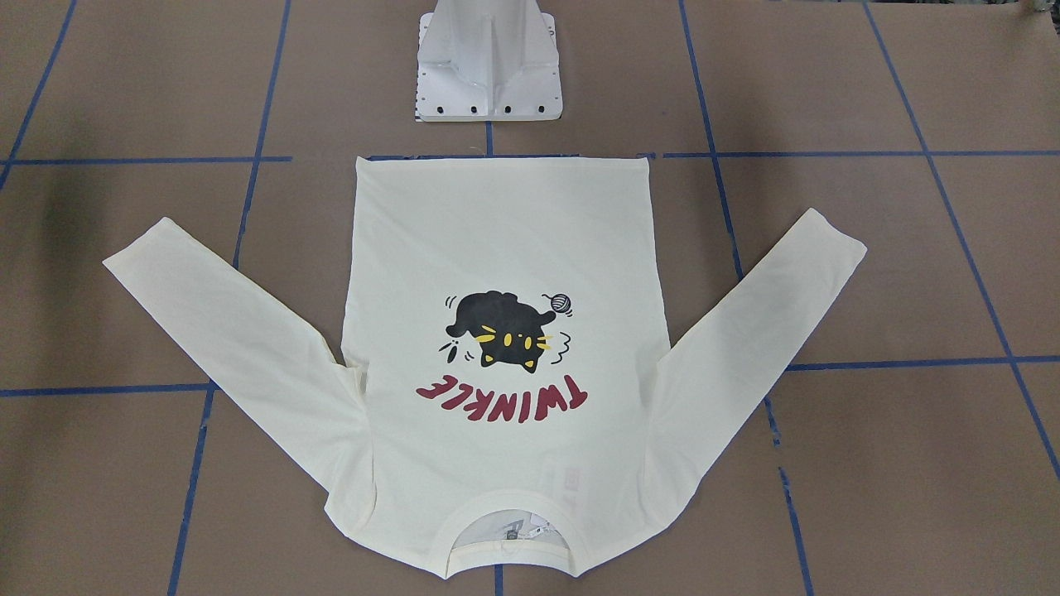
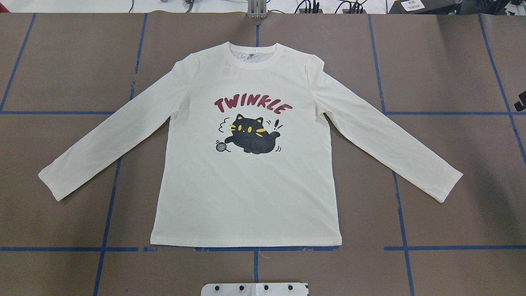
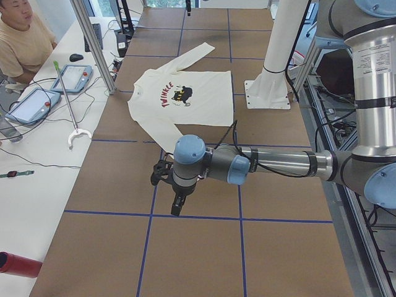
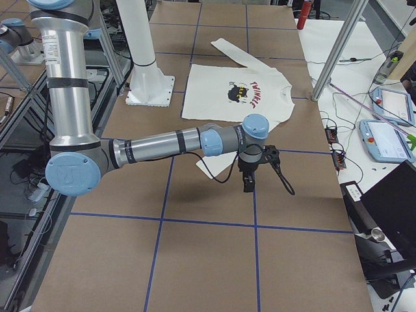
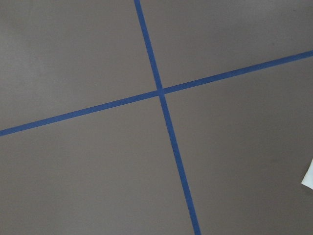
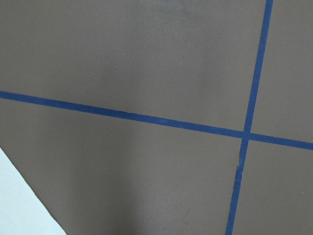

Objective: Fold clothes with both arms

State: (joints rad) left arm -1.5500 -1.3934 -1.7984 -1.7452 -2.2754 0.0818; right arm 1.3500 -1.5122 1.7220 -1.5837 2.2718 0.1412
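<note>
We are looking at the long-sleeved shirt point(image 2: 246, 197) lying flat and print-up in the middle of the table point(image 2: 452, 61), its hem point(image 2: 246, 244) nearest the white pedestal point(image 2: 254, 290). Farther out, the left sleeve point(image 2: 102, 144) and right sleeve point(image 2: 390, 131) are splaying wide. The left arm point(image 3: 278, 164) and right arm point(image 4: 156, 146) are hovering over bare table near the sleeve ends (whether either pair of jaws is parted or closed, we cannot tell). We are judging that uneven pinches could drag the body askew or catch only the top layer. Farthest away, the collar point(image 2: 257, 53) is gaping, so a crooked fold could bunch there.
</note>
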